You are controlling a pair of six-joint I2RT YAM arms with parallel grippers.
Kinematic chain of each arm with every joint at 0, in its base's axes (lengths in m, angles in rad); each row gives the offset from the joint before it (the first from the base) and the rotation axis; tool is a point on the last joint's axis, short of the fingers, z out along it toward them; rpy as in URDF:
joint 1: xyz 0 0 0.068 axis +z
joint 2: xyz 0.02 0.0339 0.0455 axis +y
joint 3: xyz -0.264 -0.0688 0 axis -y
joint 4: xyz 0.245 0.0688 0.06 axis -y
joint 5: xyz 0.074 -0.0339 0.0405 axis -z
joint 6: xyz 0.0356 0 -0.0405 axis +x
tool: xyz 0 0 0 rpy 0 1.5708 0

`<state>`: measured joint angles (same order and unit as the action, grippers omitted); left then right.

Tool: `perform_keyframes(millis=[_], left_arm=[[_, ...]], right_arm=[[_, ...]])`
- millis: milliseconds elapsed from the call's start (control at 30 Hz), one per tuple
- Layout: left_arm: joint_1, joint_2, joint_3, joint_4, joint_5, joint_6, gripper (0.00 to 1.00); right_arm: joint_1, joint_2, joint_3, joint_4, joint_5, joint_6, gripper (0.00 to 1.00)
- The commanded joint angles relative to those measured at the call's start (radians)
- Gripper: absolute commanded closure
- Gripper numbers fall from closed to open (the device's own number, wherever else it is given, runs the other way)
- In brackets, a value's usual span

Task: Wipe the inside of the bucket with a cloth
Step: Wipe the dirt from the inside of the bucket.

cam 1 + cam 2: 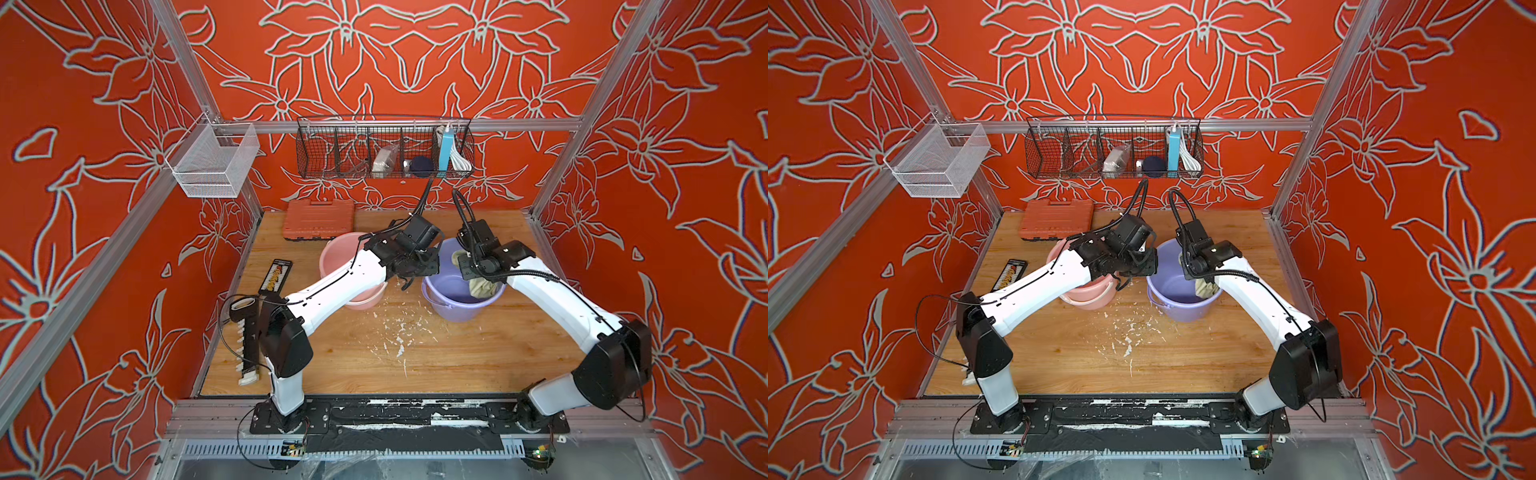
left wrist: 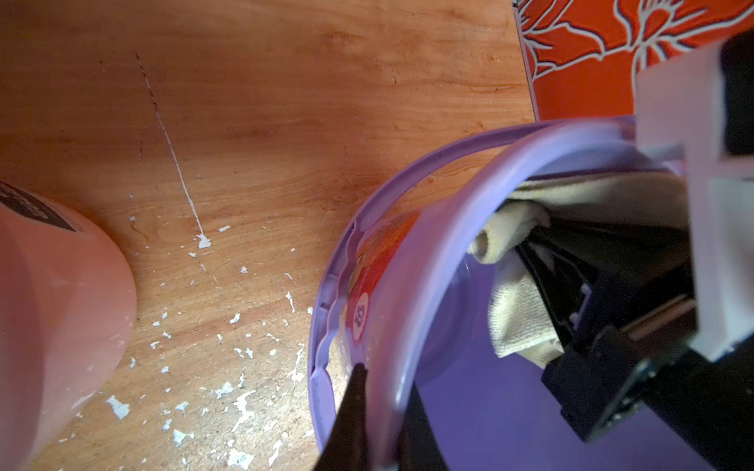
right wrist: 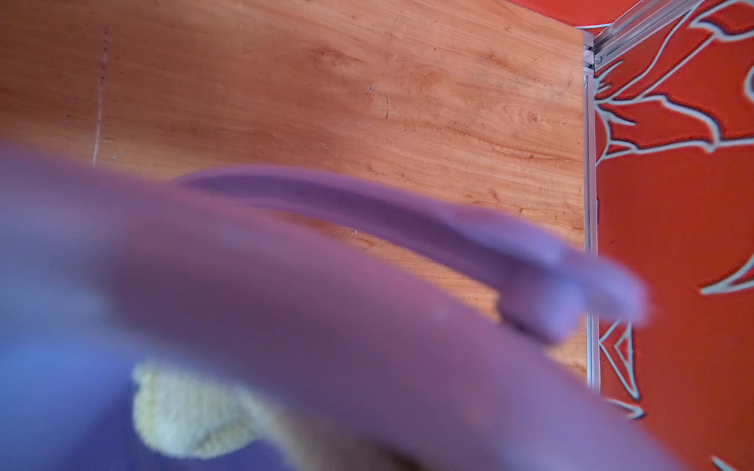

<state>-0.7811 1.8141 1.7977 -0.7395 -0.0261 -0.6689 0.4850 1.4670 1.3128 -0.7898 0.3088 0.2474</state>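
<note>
The purple bucket stands upright on the wooden table, right of centre in both top views. My left gripper is shut on the bucket's near-left rim, one black finger outside the wall and one inside. The pale yellowish cloth hangs bunched inside the bucket against its right wall. My right gripper reaches down into the bucket, shut on the cloth, which drapes around its fingers. The right wrist view shows the blurred bucket rim and a cloth lobe.
A pink bucket stands just left of the purple one, under my left arm. An orange tool case lies at the back. A black rack sits by the left edge. White flecks dot the table's middle. Wire baskets hang on the back rail.
</note>
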Motion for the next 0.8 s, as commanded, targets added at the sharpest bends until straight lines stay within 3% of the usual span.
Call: perform_keyframes(millis=[0, 167, 400, 600, 767], left_arm=[[0.005, 0.022, 0.01, -0.091, -0.058, 0.037, 1.0], [0.005, 0.039, 0.014, -0.077, -0.042, 0.047, 1.0], [0.005, 0.051, 0.036, -0.088, -0.023, 0.062, 1.0], [0.006, 0.045, 0.048, -0.097, -0.013, 0.064, 1.0], [0.006, 0.02, 0.029, -0.083, 0.03, 0.045, 1.0]], right_arm=[[-0.01, -0.042, -0.054, -0.037, -0.086, -0.025, 1.0], [0.007, -0.049, -0.097, -0.023, -0.322, -0.104, 1.0], [0.026, 0.011, -0.101, 0.006, -0.513, -0.157, 1.0], [0.037, 0.084, -0.062, -0.009, -0.529, -0.161, 1.0], [0.037, 0.142, -0.034, -0.003, -0.434, -0.115, 1.0]])
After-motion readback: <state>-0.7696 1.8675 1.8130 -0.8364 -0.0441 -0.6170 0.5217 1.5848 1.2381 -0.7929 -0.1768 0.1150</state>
